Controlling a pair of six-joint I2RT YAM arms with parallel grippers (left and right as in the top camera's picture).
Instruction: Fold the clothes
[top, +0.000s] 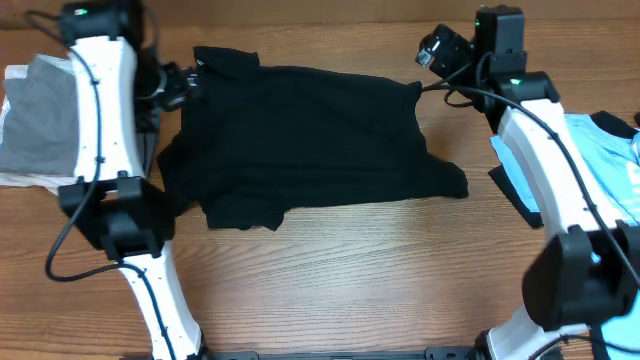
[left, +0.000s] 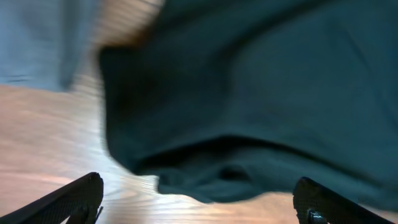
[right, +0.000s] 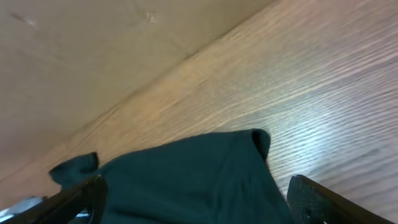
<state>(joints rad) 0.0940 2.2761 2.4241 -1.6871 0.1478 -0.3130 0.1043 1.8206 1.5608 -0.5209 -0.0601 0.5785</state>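
Observation:
A large plain black shirt (top: 310, 140) lies spread and partly rumpled across the far middle of the wooden table. It fills most of the left wrist view (left: 261, 93) and the lower right wrist view (right: 193, 180). My left gripper (top: 185, 85) is open at the shirt's far left corner, with its fingertips well above the cloth edge (left: 199, 205). My right gripper (top: 432, 52) is open above the shirt's far right corner (right: 258, 140), with the cloth well below its fingers (right: 199, 208). A light blue, black-trimmed shirt (top: 610, 160) lies at the right edge.
A grey garment (top: 40, 115) on white cloth lies at the left edge, also in the left wrist view (left: 37, 37). Bare wood table (top: 380, 280) runs along the front. The two arm bases stand at the front left and front right.

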